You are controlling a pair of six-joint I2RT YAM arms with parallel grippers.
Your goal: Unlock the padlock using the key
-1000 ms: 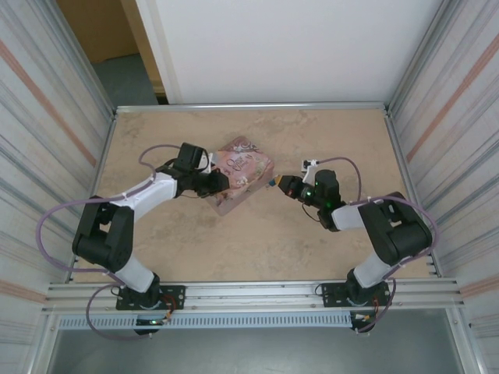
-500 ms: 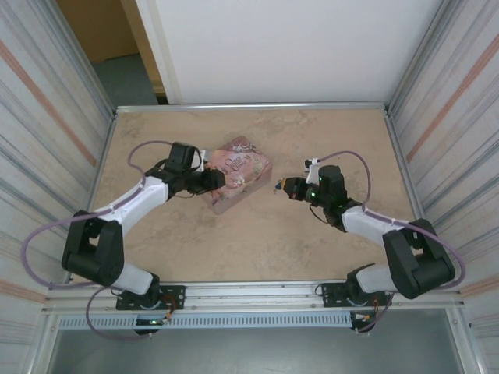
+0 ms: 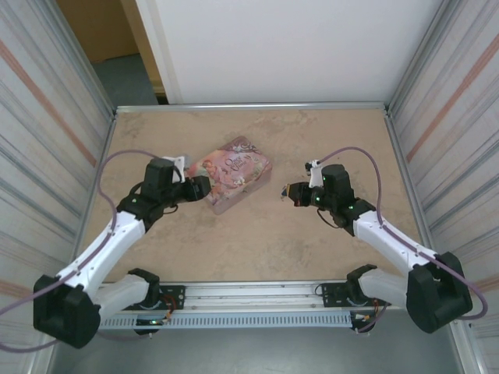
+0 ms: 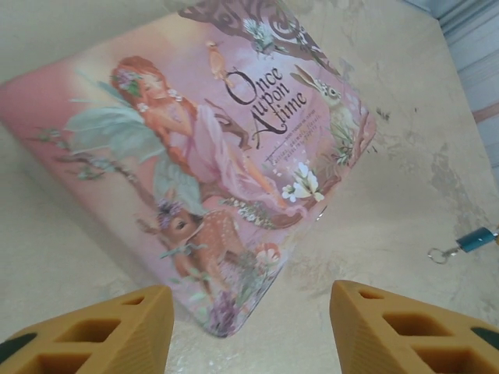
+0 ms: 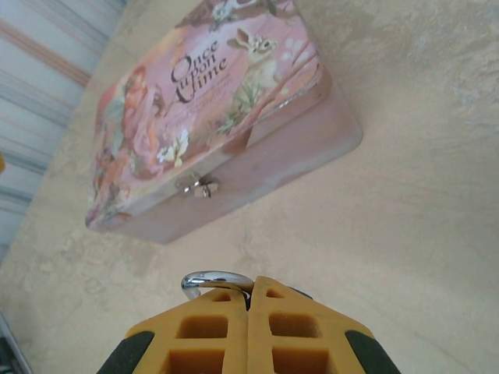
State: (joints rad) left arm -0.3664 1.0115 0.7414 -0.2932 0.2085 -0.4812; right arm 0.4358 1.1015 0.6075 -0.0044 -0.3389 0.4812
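A pink tin (image 3: 234, 173) is set left of centre on the table (image 3: 257, 249), the one solid obstacle on its surface. Its near-left corner is closely faced by the left gripper (image 3: 203, 189), fingers (image 4: 101, 331) spread, with bare table seen between them. A strip of bare table is seen between the tin's right side and the right gripper (image 3: 288, 191), clamped on the padlock (image 4: 475, 239). The space is hemmed by ribbed walls (image 3: 47, 156) at both sides and a white panel (image 3: 288, 54) behind.

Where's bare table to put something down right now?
Free: the far strip between the tin and the back wall; the near-middle band of table before the rail. Crowded: left gripper at the tin, right gripper pinching the padlock right of it.
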